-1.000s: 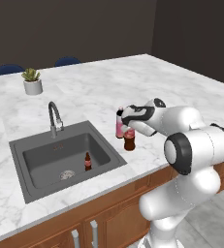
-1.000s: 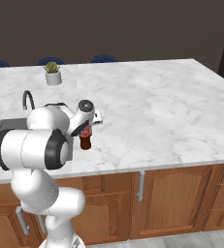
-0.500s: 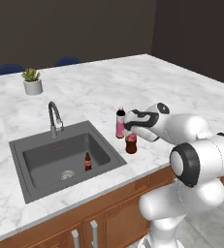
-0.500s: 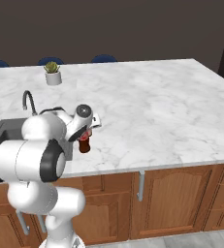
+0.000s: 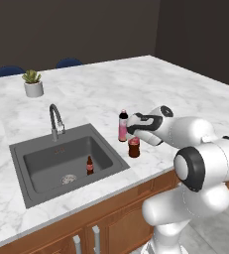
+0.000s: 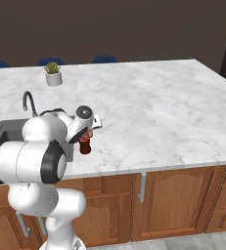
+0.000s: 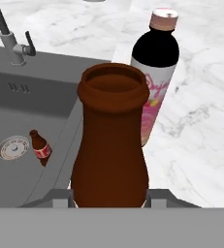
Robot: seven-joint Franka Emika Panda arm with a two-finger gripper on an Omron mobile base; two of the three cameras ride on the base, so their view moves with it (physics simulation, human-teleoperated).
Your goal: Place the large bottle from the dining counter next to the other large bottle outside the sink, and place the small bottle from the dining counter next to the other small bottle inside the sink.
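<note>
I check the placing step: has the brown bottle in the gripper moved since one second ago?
Yes. In the left base view the large bottle has come down beside the other large bottle, its base now near the dining counter.

Pink script on the pink-labelled bottle (image 7: 154, 85) just beyond the claw (image 7: 109, 201), too blurred to read. No other legible text or numbers.

Potted plant (image 5: 32, 83) on marble, blue chairs (image 5: 69, 62) beyond
</note>
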